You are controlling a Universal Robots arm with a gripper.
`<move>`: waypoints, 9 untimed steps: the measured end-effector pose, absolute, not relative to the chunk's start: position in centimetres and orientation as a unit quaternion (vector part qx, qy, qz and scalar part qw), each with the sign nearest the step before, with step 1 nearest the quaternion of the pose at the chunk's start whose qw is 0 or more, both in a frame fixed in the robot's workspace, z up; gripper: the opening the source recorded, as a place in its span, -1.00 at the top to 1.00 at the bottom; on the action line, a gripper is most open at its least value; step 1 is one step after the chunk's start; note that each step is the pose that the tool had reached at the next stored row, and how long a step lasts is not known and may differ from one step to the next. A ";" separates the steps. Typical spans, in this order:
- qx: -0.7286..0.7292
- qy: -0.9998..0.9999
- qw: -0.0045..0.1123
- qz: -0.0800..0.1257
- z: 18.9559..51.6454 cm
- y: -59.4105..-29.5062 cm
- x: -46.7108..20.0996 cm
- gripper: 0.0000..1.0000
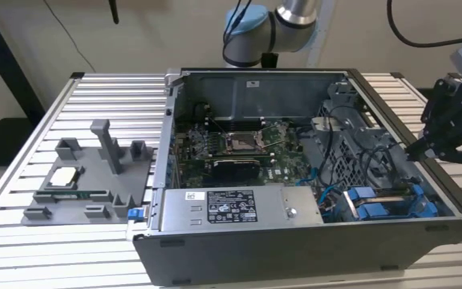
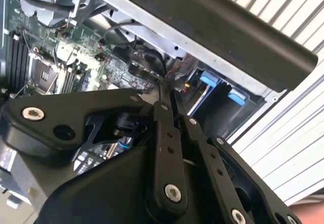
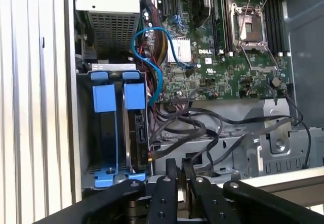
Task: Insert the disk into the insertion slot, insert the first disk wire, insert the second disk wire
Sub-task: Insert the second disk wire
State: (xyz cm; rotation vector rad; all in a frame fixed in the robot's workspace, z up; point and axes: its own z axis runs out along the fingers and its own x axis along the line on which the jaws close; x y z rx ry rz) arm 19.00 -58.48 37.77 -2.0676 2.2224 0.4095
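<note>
"Checking the gripper (image 2: 164,91) first: what is it carrying?"

"Something thin, probably a cable. Its fingers (image 2: 163,115) are nearly together, and it hangs at the edge of the case (image 1: 295,253), near the slot (image 3: 87,133)."

"And the disk (image 3: 140,130)?"

"Standing on edge in that slot, in its blue frame, with its connector end towards the black wires (image 3: 197,128) and the blue cable (image 3: 152,57)."

"So it's the wiring now?"

"I'd judge so. Hold a plug by its body, not the cord, square it to the connector and push straight. That tangle could snag."
</note>
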 end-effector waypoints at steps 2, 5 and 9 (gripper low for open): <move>-0.674 0.725 0.039 0.134 38.1 -58.5 18.5 0.68; -0.674 0.725 0.039 0.134 38.5 -58.5 17.5 0.68; -0.674 0.725 0.039 0.134 39.0 -58.5 16.3 0.68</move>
